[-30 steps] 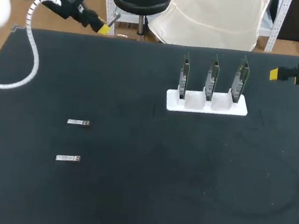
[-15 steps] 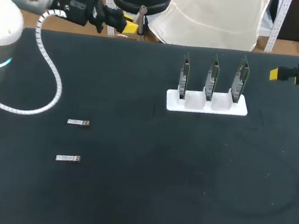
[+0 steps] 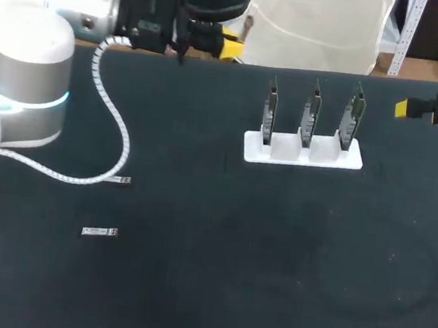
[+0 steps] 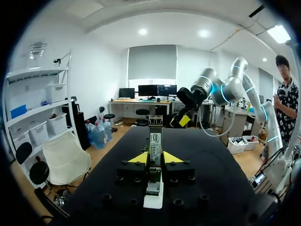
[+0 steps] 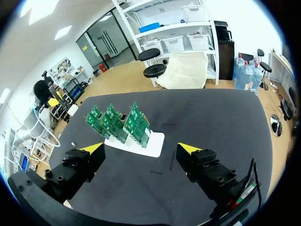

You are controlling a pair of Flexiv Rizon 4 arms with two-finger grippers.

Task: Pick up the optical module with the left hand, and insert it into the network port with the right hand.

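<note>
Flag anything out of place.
A white coiled cable from the left arm sags onto the table and covers the left end of one optical module. The other module lies clear of it.

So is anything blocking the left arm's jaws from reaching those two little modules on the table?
Partly. The left arm's own white cable loops across the farther module, hiding its left end. The nearer module lies on open black table with nothing visible around it.

Three optical modules — three network cards — one white holder.
</note>
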